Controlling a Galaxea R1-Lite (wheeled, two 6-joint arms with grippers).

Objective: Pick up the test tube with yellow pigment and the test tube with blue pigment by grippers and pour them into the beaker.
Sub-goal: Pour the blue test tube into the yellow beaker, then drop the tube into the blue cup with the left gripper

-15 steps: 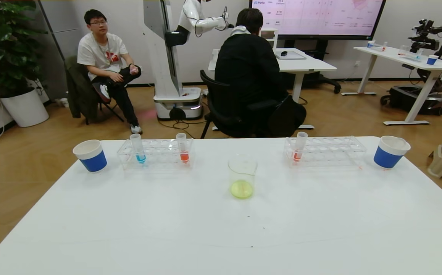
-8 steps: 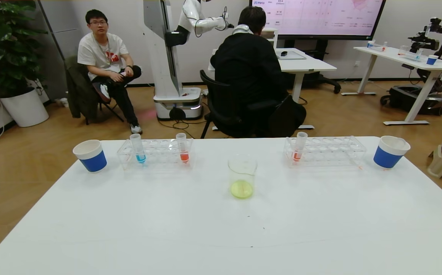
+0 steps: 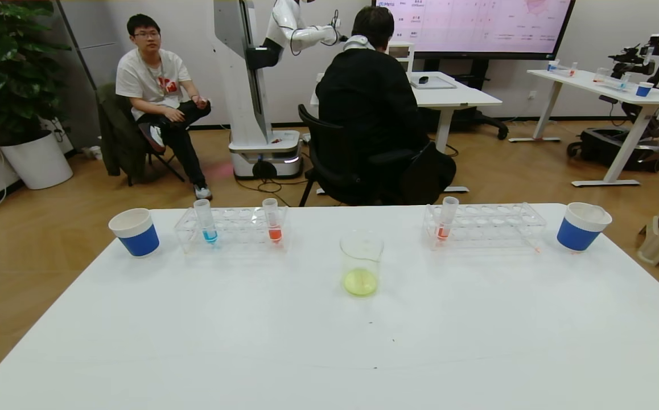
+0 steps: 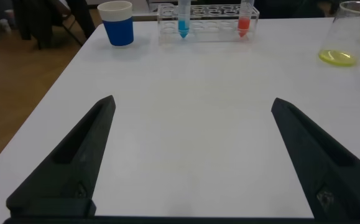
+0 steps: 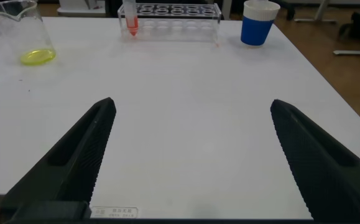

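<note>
Yellow-green liquid sits pooled at the bottom of the beaker (image 3: 361,265), which you have upright near the middle of the white table (image 3: 329,341). From the beaker, look to 10 o'clock: a clear rack (image 3: 233,229) holds the test tube with blue pigment (image 3: 206,221) upright at its left end, cyan liquid at the tip, and an orange-red tube (image 3: 272,220) upright toward its right end. At 2 o'clock from the beaker a second clear rack (image 3: 484,225) carries one more orange-red tube (image 3: 447,218), upright, at its left end. A blue-and-white paper cup (image 3: 135,232) stands just beyond the left rack at 9 o'clock of it; a matching cup (image 3: 581,226) stands past the right rack at 3 o'clock of it. You will not find a tube with yellow pigment in either rack; the only yellow on the table is in the beaker. Neither arm shows in the head view. Your left gripper (image 4: 192,162) hangs low over the near left part of the table, fingers spread wide and holding nothing; its wrist camera sees the blue tube (image 4: 183,17), the left cup (image 4: 117,23) and the beaker (image 4: 347,34) well ahead. Your right gripper (image 5: 192,158) hangs over the near right part of the table, likewise spread wide and holding nothing, with the beaker (image 5: 21,34), the right rack (image 5: 170,20) and the right cup (image 5: 258,22) well ahead of it. Both grippers are well apart from every tube.
</note>
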